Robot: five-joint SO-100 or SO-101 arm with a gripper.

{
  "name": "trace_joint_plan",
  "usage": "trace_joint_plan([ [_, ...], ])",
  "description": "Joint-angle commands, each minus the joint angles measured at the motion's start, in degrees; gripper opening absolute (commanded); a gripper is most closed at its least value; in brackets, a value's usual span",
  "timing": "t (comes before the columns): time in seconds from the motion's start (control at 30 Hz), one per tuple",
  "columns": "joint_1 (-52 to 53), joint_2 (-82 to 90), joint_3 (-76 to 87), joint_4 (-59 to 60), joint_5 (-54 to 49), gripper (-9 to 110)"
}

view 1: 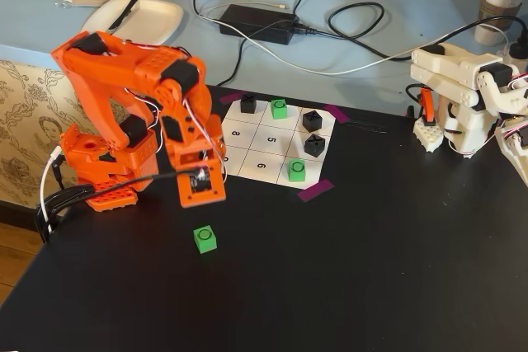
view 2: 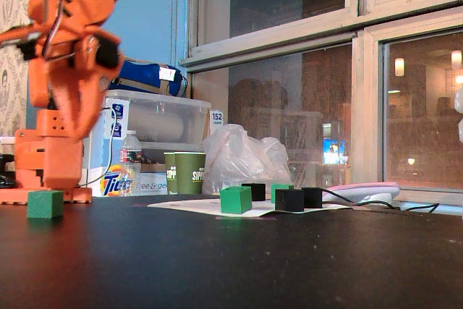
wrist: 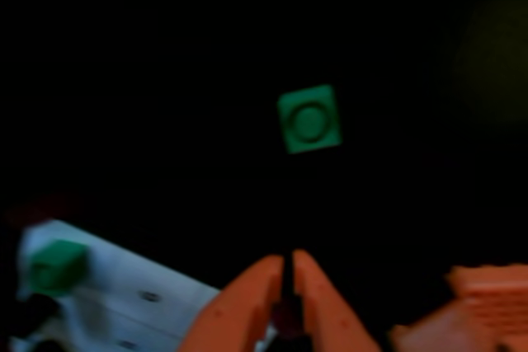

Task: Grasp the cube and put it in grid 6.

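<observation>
Fingers (wrist: 289, 265) closed, empty, hovering above tabletop (view 1: 346, 286). Open wide, square up to the cube (wrist: 309, 119) ahead, descend straight, grip opposite flat faces.

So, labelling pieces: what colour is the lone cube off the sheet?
Bright green cube, clearest in a fixed view.

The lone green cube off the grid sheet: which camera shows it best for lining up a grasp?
The wrist view: the cube sits nearly centred ahead of the end effector, top ring visible, though blurred. A fixed view shows it sharply from above on the black table, clear of the sheet. The low fixed view shows only its side.
</observation>
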Motion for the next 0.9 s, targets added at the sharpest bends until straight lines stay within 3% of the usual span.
trace_joint_plan([
  [0.0,3.6,-0.4,-2.2,2.5,-8.7,0],
  [0.2,11.2,0.3,-1.6,-0.9,-16.1,1],
  [0.4,15.5,1.0,-3.2,-4.9,-18.5,11],
  [0.7,14.9,-3.6,-2.9,-9.4,-13.7,27],
  [0.87,13.8,-8.2,-4.1,-9.8,-12.2,29],
])
